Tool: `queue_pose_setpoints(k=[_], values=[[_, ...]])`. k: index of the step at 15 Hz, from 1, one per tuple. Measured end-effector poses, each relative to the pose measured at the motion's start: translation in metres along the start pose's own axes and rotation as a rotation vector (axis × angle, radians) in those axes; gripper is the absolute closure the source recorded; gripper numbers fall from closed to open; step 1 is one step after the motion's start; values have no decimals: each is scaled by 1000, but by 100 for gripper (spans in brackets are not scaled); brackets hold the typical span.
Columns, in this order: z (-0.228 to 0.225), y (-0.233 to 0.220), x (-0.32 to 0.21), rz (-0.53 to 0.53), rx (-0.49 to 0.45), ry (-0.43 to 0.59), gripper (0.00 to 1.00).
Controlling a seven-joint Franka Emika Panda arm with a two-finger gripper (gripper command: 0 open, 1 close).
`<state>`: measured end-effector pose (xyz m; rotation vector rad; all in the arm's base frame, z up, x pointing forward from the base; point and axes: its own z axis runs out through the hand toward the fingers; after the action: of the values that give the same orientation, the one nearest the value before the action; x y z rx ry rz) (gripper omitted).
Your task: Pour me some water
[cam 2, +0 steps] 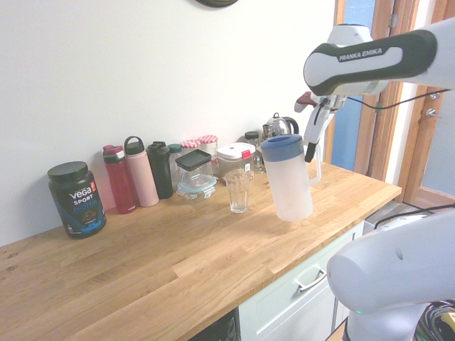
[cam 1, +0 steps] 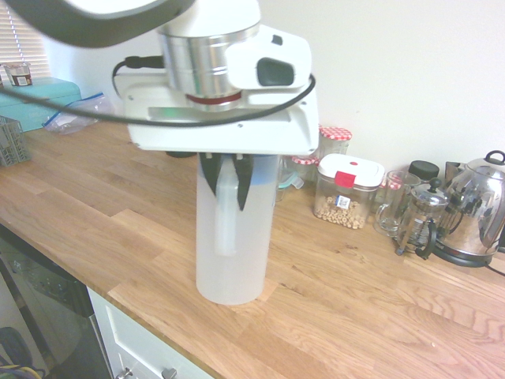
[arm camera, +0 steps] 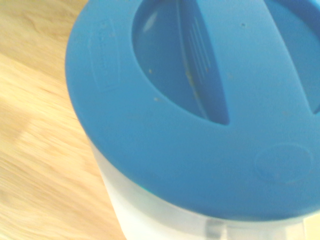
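Step in hand, as I judge it: carrying the tall frosted pitcher with blue lid [cam 2: 289, 177] to pour; the hand [cam 1: 227, 200] pinches its pale upright handle [cam 1: 226, 229]. Pitcher is over the near part of the wooden table [cam 2: 156, 266], beside the clear glass tumbler [cam 2: 239, 192], leaning slightly that way; base contact unclear. Next move likely calls for clearance, spout lined up over the tumbler, then a slow tip.
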<state>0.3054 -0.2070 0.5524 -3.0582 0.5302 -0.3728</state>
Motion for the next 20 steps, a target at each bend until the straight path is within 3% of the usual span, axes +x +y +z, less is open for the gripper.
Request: queue_pose_setpoints(k=[6,12,20], values=[[-6,-34,71,-146,-164,-85,100],[2,-95,88,-325,-413,-165,100],[50,-134,99,-382,-638,-230,100]])
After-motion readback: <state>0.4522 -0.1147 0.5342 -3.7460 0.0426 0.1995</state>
